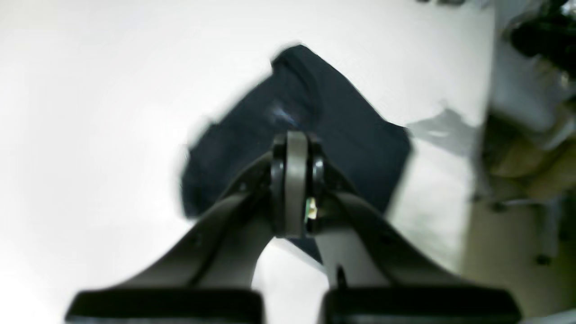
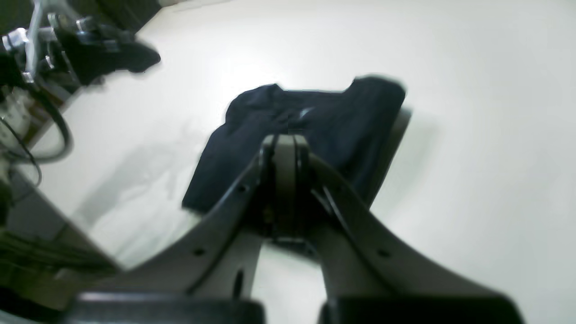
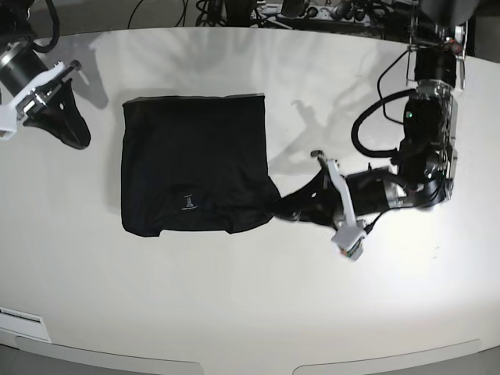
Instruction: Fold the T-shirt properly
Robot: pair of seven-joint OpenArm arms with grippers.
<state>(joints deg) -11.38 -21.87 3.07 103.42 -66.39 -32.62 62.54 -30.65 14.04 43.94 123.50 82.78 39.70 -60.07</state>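
One T-shirt [image 3: 195, 164] is counted, bearing one small pale label mark [image 3: 188, 203]. One white table [image 3: 250, 305] is seen. Two arms are present, each ending in one gripper: the left gripper [image 3: 283, 211] and the right gripper [image 3: 69, 133], two in all.

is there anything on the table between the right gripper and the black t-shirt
Nothing visible. Only bare white table lies between the shut right gripper, at the base view's upper left, and the soft black cloth T-shirt. The left gripper is on the shirt's opposite side.
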